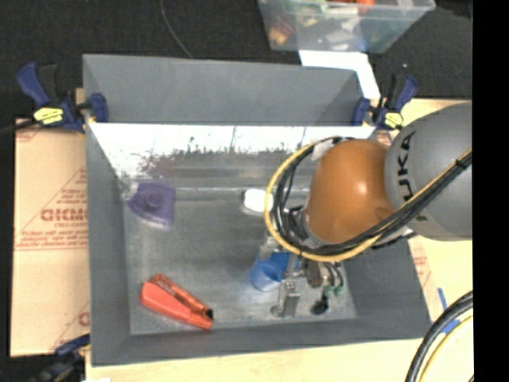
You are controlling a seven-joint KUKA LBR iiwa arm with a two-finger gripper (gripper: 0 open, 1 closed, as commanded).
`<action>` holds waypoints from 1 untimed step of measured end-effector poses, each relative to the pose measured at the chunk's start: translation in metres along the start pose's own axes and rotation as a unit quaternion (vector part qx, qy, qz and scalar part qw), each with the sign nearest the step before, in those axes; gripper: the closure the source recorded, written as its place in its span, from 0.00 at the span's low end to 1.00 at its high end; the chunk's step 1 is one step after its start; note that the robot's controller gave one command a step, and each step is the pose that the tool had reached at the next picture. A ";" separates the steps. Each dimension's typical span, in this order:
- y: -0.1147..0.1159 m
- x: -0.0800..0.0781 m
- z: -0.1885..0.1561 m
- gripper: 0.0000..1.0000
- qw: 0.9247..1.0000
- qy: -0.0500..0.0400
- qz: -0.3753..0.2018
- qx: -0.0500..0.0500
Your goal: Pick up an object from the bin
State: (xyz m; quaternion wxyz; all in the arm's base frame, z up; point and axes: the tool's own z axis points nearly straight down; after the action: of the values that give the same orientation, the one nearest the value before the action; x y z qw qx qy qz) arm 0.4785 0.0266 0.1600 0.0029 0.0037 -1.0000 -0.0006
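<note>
1. The gripper (pixel 289 299) is seen low in the bin (pixel 107 237), near the front wall and right of the middle, pointed down at the floor; whether it is spread or pressed together cannot be told, and nothing can be seen to be pinched in it
2. A small blue thing (pixel 265 273), rounded and lying on the floor, is found just beside the gripper on its left; whether the two touch cannot be told
3. Above the gripper the wrist is hidden under a rounded orange cover (pixel 350 193), around which yellow and black cables (pixel 278 189) are looped
4. The grey arm (pixel 437 173) is brought in from the right, over the bin's right wall, and is bent downward at the wrist
5. A white thing (pixel 254 201) is seen at the left edge of the cables, towards the back wall
6. A purple thing (pixel 153 203) lies at the back left, and an orange-red elongated thing (pixel 175 302) lies at the front left, both well apart from the gripper
</note>
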 end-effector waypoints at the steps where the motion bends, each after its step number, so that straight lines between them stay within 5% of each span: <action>1: 0.000 -0.002 -0.004 0.00 1.000 -0.004 0.001 0.000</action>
State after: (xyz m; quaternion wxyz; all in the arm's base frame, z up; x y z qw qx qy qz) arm 0.4803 0.0267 0.1644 -0.0012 0.0031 -1.0000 -0.0009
